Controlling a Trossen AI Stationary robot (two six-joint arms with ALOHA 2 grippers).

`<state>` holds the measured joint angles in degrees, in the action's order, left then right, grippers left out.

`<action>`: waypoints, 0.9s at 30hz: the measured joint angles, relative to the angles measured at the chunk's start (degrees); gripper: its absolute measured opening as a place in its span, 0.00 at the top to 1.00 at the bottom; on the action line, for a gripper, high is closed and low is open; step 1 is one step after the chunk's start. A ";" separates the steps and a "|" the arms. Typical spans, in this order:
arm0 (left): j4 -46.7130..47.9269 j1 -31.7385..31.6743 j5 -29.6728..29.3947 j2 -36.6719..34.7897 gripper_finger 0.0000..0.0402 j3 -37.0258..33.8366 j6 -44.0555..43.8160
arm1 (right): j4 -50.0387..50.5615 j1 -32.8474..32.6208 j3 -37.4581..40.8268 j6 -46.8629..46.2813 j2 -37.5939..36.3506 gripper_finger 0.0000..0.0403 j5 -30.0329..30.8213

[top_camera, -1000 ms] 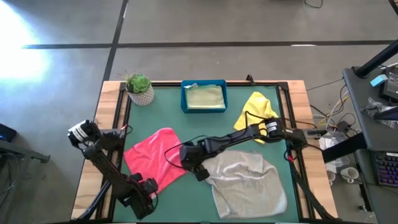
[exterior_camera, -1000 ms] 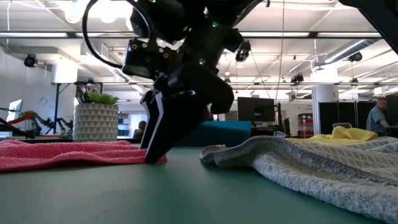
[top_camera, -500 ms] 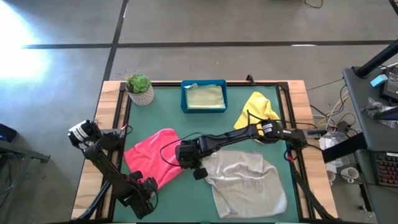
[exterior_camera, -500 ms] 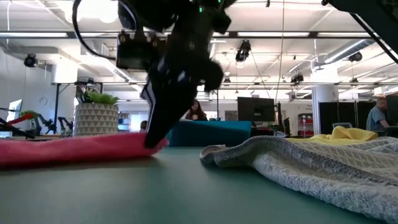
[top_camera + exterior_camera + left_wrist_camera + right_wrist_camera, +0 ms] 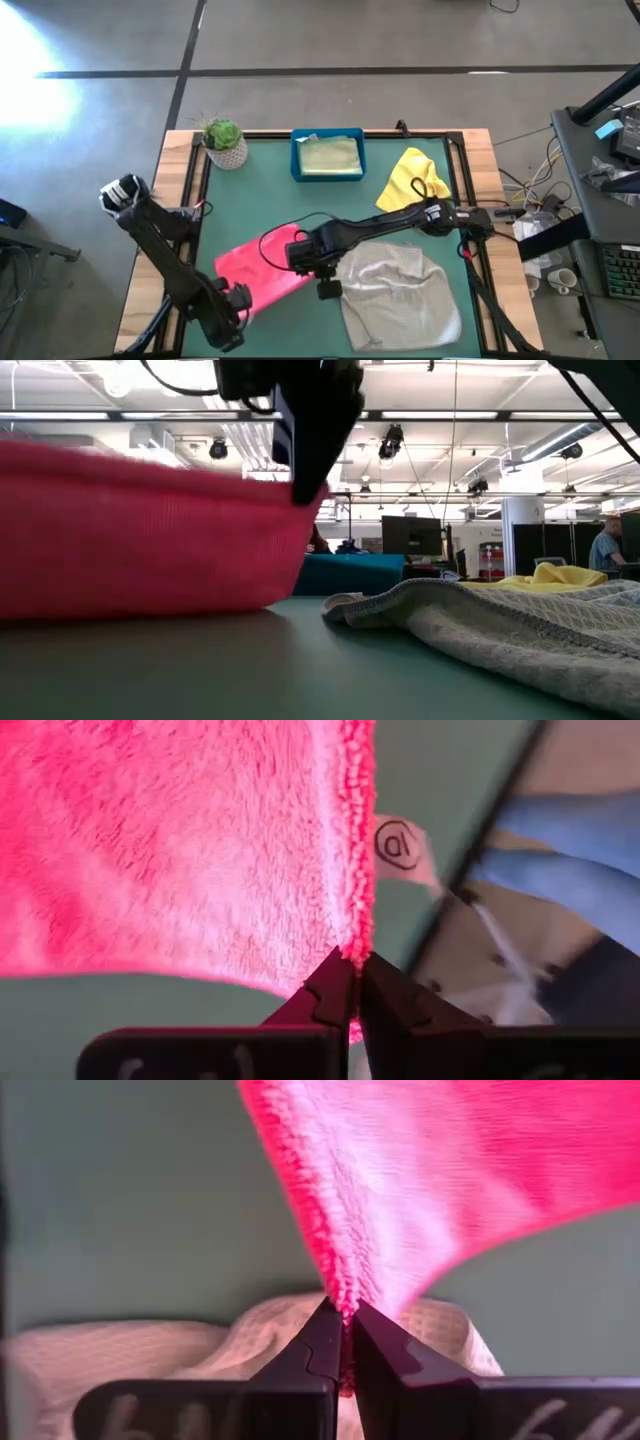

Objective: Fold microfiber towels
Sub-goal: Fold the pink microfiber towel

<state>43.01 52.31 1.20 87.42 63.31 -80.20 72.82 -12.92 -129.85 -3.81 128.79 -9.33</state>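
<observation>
The hot pink towel point(image 5: 262, 270) is held up between both grippers at the table's near left. In the low view it hangs like a curtain point(image 5: 140, 530). My left gripper point(image 5: 240, 300) is shut on its near left end and my right gripper point(image 5: 315, 275) on its right end. The light grey towel point(image 5: 400, 290) lies crumpled at the near right. The yellow towel point(image 5: 412, 178) lies bunched at the far right. A folded pale green towel point(image 5: 328, 156) lies in the blue tray point(image 5: 296, 158). My left gripper pinches the pink towel's hemmed edge point(image 5: 350, 925) between its two shut fingers, close to the white label point(image 5: 400, 845). The cloth spreads away from the fingers. My right gripper pinches a corner of the pink towel point(image 5: 345, 1290) between its two shut fingers point(image 5: 310, 470), pointing down from above. The cloth hangs below them, and its lower part point(image 5: 200, 605) reaches down to the table.
A small potted plant point(image 5: 223, 142) stands at the far left corner. The grey towel's left edge lies right beside the hanging pink towel. Bare green table shows between the pink towel and the tray.
Both grippers have gone up with the pink towel's near edge. The towel, flat on the table a second ago, now hangs between them, and its far part has been drawn toward the table's near edge. The right gripper's fingers have left the table.
</observation>
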 joint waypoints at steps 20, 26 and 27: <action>11.47 -2.91 5.48 -1.55 1.00 -0.32 -0.97 | -2.45 3.69 -4.35 -3.74 6.69 0.98 -1.11; 8.53 -4.77 6.13 -0.77 1.00 -4.57 -2.29 | -3.57 4.78 -4.45 -3.77 8.67 0.98 -1.12; 8.59 -4.87 6.18 -0.79 1.00 -5.07 -3.08 | -4.10 4.90 -4.46 -3.77 8.68 0.98 -1.10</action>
<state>51.59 47.45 7.38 86.63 58.25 -83.28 68.71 -8.02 -134.31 -7.58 137.47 -10.43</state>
